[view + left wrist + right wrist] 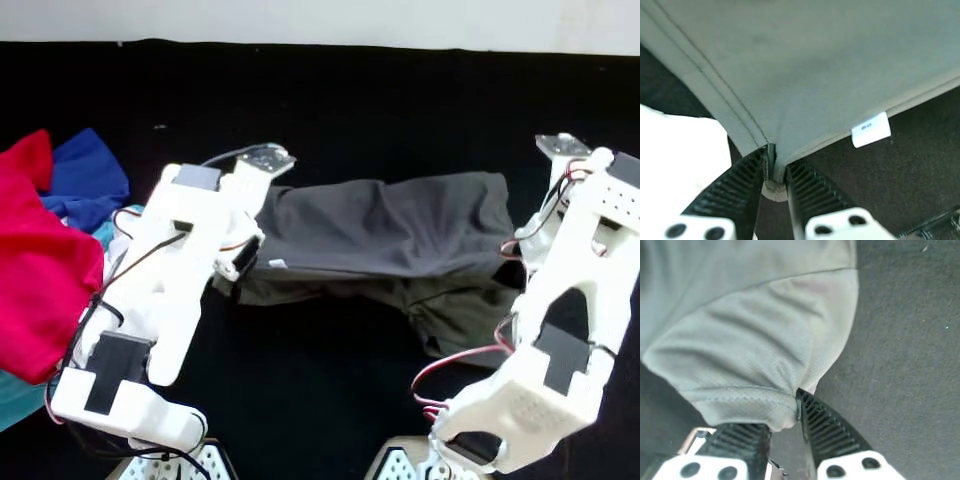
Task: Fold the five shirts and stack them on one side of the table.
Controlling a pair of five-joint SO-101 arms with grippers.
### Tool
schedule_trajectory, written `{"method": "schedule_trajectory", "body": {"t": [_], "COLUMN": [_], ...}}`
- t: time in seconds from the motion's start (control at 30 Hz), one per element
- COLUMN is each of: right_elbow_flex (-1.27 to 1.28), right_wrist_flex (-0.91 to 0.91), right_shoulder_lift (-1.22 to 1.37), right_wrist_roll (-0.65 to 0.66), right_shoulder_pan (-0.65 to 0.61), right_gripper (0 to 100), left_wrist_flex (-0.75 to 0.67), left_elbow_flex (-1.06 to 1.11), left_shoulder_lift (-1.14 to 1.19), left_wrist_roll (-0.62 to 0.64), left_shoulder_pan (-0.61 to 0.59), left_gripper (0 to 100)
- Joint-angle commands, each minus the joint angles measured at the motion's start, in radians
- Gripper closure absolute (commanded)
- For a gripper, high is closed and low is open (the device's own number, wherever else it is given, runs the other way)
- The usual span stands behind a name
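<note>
Black cloth covers the table [330, 110] across nearly the whole high view. Across the middle of that frame lies the grey shirt [390, 225], stretched sideways, its upper layer folded over a darker, rumpled layer that trails toward the lower right.

The left arm [150, 310] rises from the lower left of the frame to the shirt's left end, and the right arm [560, 340] rises from the lower right to its right end. At the left edge of the frame sits a loose pile, well apart from the grey shirt: a red shirt [40, 270] on top, a blue shirt [85, 180] behind it toward the upper right, and a strip of teal shirt [20, 400] below.

In the left wrist view the left gripper [776, 165] has its ribbed black fingers closed tight on a stitched corner of the grey cloth, which fans out taut from the pinch. In the right wrist view the right gripper [785, 412] is likewise closed on a bunched fold of the fabric, one finger mostly hidden under the cloth, the other pressed against it.

A small white label [870, 129] sticks out from the shirt's hem just beside the left gripper.
</note>
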Motion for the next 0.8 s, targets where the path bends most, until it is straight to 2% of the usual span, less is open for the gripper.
{"method": "schedule_trajectory", "body": {"t": [0.0, 0.2, 0.37, 0.77], "right_elbow_flex": [0.142, 0.484, 0.605, 0.613], "right_wrist_flex": [-0.076, -0.315, -0.426, -0.426], "right_shoulder_lift": [-0.18, -0.328, -0.326, -0.337], "right_wrist_roll": [0.02, 0.018, 0.02, 0.026], "right_shoulder_pan": [0.002, 0.002, 0.005, 0.065], "right_gripper": [99.3, 99.3, 99.3, 98.5], "left_wrist_flex": [0.023, 0.031, 0.029, 0.011], "left_elbow_flex": [-0.002, -0.008, -0.008, -0.002], "left_shoulder_lift": [-0.05, -0.044, -0.044, -0.042], "left_wrist_roll": [-0.002, -0.002, -0.002, -0.002], "left_shoulder_pan": [0.01, 0.016, 0.067, 0.077], "left_gripper": [99, 99, 99, 99]}}
